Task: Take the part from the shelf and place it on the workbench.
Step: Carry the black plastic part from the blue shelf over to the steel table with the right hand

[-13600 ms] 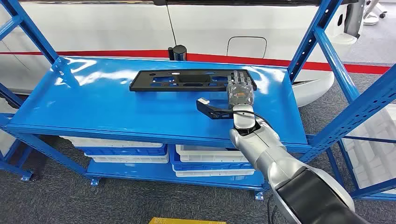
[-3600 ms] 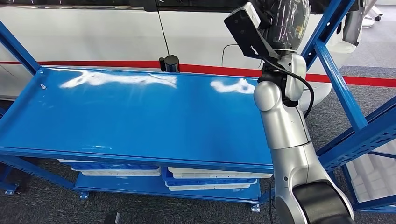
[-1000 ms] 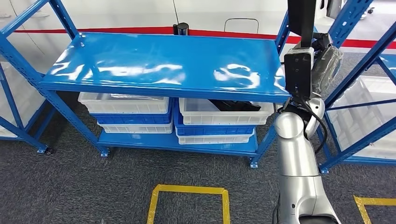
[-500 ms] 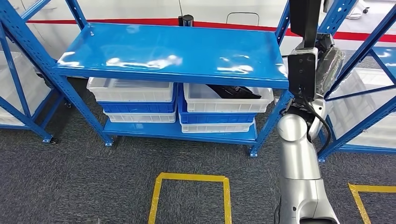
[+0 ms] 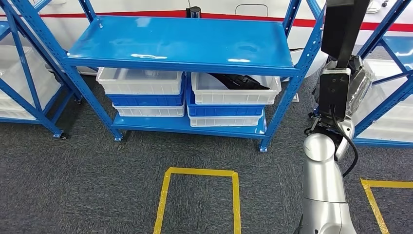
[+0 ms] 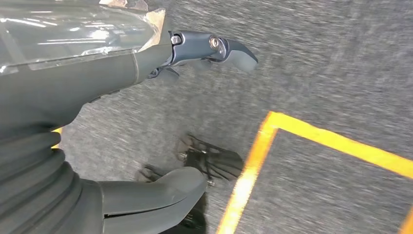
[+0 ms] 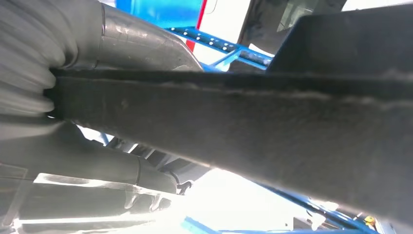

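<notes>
Blue shelf frame behind; part [image 7: 253, 122] lies clamped across right hand [image 5: 360, 87] fingers [image 7: 97, 170].

The flat black part [image 5: 345, 27] stands upright (long edge vertical), raised right of the blue shelf [image 5: 180, 41].

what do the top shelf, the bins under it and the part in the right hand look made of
Top shelf: likely painted metal, glossy blue with light glare.
Bins: plastic, by their white, slightly translucent walls.
Part: matte black, probably moulded plastic; the right hand holds it.
</notes>
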{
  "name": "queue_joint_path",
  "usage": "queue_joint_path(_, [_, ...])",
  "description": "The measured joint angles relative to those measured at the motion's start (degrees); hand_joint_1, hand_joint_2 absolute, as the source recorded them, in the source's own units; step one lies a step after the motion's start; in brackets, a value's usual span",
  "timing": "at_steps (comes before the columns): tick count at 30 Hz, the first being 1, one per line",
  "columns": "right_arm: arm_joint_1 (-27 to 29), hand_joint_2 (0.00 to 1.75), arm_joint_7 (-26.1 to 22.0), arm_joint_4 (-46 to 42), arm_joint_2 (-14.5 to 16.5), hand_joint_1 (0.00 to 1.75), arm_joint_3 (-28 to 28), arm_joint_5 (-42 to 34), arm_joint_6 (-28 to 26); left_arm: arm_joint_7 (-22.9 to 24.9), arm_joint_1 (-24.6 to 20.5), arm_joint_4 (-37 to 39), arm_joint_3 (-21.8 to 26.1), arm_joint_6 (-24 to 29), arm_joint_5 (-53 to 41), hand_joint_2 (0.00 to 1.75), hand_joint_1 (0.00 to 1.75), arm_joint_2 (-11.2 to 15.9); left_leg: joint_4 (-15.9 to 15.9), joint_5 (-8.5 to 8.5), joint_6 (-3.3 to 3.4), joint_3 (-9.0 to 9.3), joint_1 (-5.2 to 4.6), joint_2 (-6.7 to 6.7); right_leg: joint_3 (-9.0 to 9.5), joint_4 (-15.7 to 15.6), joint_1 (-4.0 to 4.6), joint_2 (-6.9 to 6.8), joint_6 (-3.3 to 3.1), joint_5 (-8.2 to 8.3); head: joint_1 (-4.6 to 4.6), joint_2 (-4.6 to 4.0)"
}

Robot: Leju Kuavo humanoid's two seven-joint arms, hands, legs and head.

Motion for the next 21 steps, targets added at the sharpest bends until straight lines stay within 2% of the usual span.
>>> queue_joint_path(2, [0.31, 1.75, -0.2, -0.01, -0.02, 1.75, -0.16, -0.25, 0.16, 0.0, 0.18, 0.0, 0.01, 0.11, 0.15, 1.75, 0.0, -0.01, 7.09, -6.3, -0.48, -1.81, 0.22, 0.0, -1.37, 0.07, 0.0, -0.07, -0.73, 1.28, -0.46, 0.0])
queue_joint_path(3, [0.5, 1.75, -0.29, -0.02, -0.02, 1.75, -0.22, -0.28, 0.19, 0.0, 0.23, 0.0, 0.02, 0.15, 0.16, 1.75, 0.0, -0.02, 11.07, -8.34, -0.67, -2.53, 0.3, 0.02, -2.11, 0.13, 0.07, -0.07, -0.83, 1.89, -0.61, -0.01])
queue_joint_path(4, [0.73, 1.75, -0.38, -0.05, -0.01, 1.75, -0.28, -0.32, 0.21, 0.0, 0.27, 0.0, 0.03, 0.19, 0.16, 1.75, 0.0, -0.02, 13.99, -8.97, -0.79, -2.72, 0.32, 0.01, -2.82, 0.21, 0.12, -0.08, -0.79, 2.43, -0.62, -0.01])
queue_joint_path(5, [1.01, 1.75, -0.49, -0.14, -0.01, 1.75, -0.37, -0.33, 0.26, 0.02, 0.31, 0.0, 0.04, 0.25, 0.16, 1.75, 0.0, -0.03, 15.01, -8.27, -0.81, -2.05, 0.33, 0.01, -3.45, 0.31, 0.15, -0.08, -0.68, 2.84, -0.67, -0.01])
queue_joint_path(6, [1.3, 1.75, -0.62, -0.3, 0.0, 1.75, -0.49, -0.33, 0.32, 0.04, 0.36, 0.0, 0.06, 0.32, 0.16, 1.75, 0.0, -0.03, 13.9, -6.85, -0.71, -0.37, 0.33, 0.01, -3.99, 0.45, 0.16, -0.06, -0.51, 3.17, -0.67, -0.01])
queue_joint_path(7, [1.56, 1.75, -0.76, -0.54, 0.02, 1.75, -0.64, -0.33, 0.4, 0.08, 0.4, 0.0, 0.07, 0.39, 0.16, 1.75, 0.0, -0.03, 10.85, -5.37, -0.48, 2.19, 0.32, -0.02, -4.41, 0.64, 0.16, -0.05, -0.39, 3.4, -0.71, -0.01])
queue_joint_path(9, [1.88, 1.75, -1.01, -1.12, 0.06, 1.75, -0.99, -0.37, 0.56, 0.14, 0.43, 0.0, 0.1, 0.49, 0.16, 1.75, 0.0, -0.01, 2.99, -4.42, 0.14, 7.62, 0.12, -0.15, -5.15, 1.07, 0.32, -0.09, 0.02, 3.78, -0.65, -0.01])
queue_joint_path(10, [1.99, 1.75, -1.1, -1.39, 0.08, 1.75, -1.12, -0.42, 0.63, 0.17, 0.46, 0.0, 0.11, 0.51, 0.16, 1.75, 0.0, 0.01, 0.22, -4.59, 0.44, 9.22, -0.09, -0.24, -5.46, 1.22, 0.31, -0.15, 0.41, 4.08, -0.59, -0.01])
queue_joint_path(11, [2.13, 1.75, -1.14, -1.6, 0.1, 1.75, -1.25, -0.51, 0.7, 0.22, 0.5, 0.0, 0.13, 0.51, 0.16, 1.75, 0.0, 0.02, -1.22, -4.87, 0.69, 9.86, -0.35, -0.3, -5.77, 1.23, 0.25, -0.21, 0.95, 4.45, -0.54, -0.01])
queue_joint_path(12, [2.35, 1.75, -1.16, -1.81, 0.11, 1.75, -1.38, -0.62, 0.78, 0.27, 0.54, 0.0, 0.14, 0.52, 0.16, 1.75, 0.0, 0.01, -1.76, -4.63, 0.97, 9.81, -0.54, -0.31, -5.96, 1.11, 0.11, -0.25, 1.57, 4.87, -0.54, 0.0])
queue_joint_path(14, [2.83, 1.75, -1.18, -2.21, 0.12, 1.75, -1.76, -1.06, 1.04, 0.31, 0.56, -0.01, 0.15, 0.51, 0.13, 1.75, 0.0, -0.04, -2.75, -3.85, 1.67, 9.77, -0.38, -0.18, -6.72, 1.34, -0.13, -0.17, 2.2, 4.39, -0.59, 0.0])
queue_joint_path(15, [3.0, 1.75, -1.22, -2.43, 0.1, 1.75, -1.99, -1.38, 1.21, 0.28, 0.5, -0.02, 0.15, 0.46, 0.09, 1.75, 0.0, -0.04, -3.3, -3.51, 2.08, 9.65, -0.21, -0.09, -7.65, 2.97, -0.15, -0.1, 2.2, 3.11, -0.47, 0.0])
queue_joint_path(16, [3.11, 1.75, -1.26, -2.61, 0.09, 1.75, -2.23, -1.74, 1.4, 0.25, 0.43, -0.04, 0.15, 0.41, 0.05, 1.75, 0.0, -0.04, -3.73, -3.34, 2.41, 9.45, -0.04, 0.01, -9.0, 5.94, -0.21, -0.02, 2.07, 1.21, -0.27, 0.0])
queue_joint_path(18, [3.49, 1.75, -1.32, -2.79, 0.04, 1.75, -2.63, -2.18, 1.68, 0.22, 0.36, -0.07, 0.15, 0.27, -0.03, 1.75, 0.0, 0.02, -3.4, -3.09, 2.83, 8.44, -0.06, 0.09, -12.1, 14.52, -0.28, 0.09, 2.09, -2.55, 0.06, 0.0])
queue_joint_path(19, [3.78, 1.75, -1.31, -2.8, 0.02, 1.75, -2.81, -2.3, 1.79, 0.22, 0.38, -0.07, 0.15, 0.17, -0.13, 1.75, 0.0, 0.01, -2.99, -3.0, 2.87, 7.95, -0.06, 0.12, -12.88, 17.57, -0.35, 0.1, 2.38, -3.44, 0.16, -0.01])
queue_joint_path(20, [4.06, 1.75, -1.31, -2.81, -0.01, 1.75, -2.95, -2.4, 1.87, 0.21, 0.4, -0.07, 0.15, 0.01, -0.27, 1.75, 0.0, -0.01, -2.52, -2.96, 2.87, 7.48, -0.04, 0.16, -12.73, 18.66, -0.41, 0.1, 2.81, -3.51, 0.2, -0.01])
queue_joint_path(21, [4.24, 1.75, -1.31, -2.87, -0.02, 1.75, -3.09, -2.5, 1.95, 0.21, 0.36, -0.07, 0.14, -0.17, -0.48, 1.75, 0.0, -0.05, -1.99, -2.94, 2.84, 6.99, -0.01, 0.2, -11.38, 17.12, -0.5, 0.09, 3.36, -2.72, 0.26, 0.0])
